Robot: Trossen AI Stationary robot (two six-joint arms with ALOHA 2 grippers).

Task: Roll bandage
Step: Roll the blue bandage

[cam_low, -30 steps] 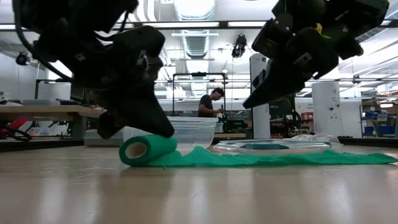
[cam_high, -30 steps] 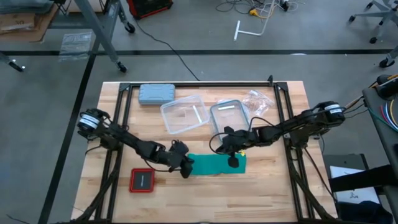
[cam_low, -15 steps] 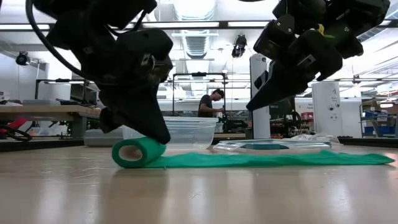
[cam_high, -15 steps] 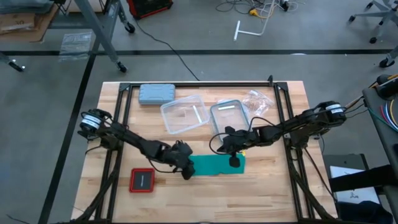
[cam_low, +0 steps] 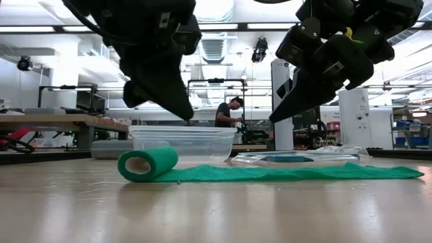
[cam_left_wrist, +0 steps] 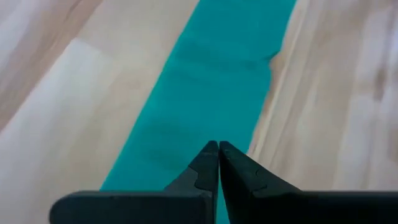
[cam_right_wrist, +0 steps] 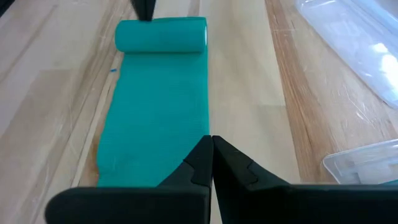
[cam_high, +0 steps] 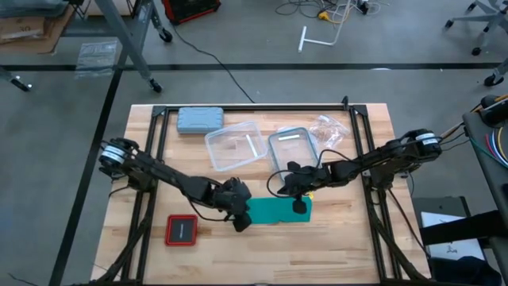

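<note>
Lifted off since earlier, your left gripper (cam_low: 177, 108), fingers together, hangs above the teal-green stretchy cloth bandage (cam_low: 223, 170); its roll axis runs crosswise to the strip, and the right gripper (cam_right_wrist: 210, 142), also closed, sits farther along.

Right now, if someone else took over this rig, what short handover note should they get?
Left gripper: shut, empty, lifted clear above the rolled end of the bandage.
Right gripper: shut, empty, hovering over the bandage's flat end.
Bandage: lies across the table in front of the clear container; the end toward the left arm is wound into a roll, the rest lies flat.
Done: the first turns are rolled.
Left: roll up the remaining flat length toward the right arm.
</note>
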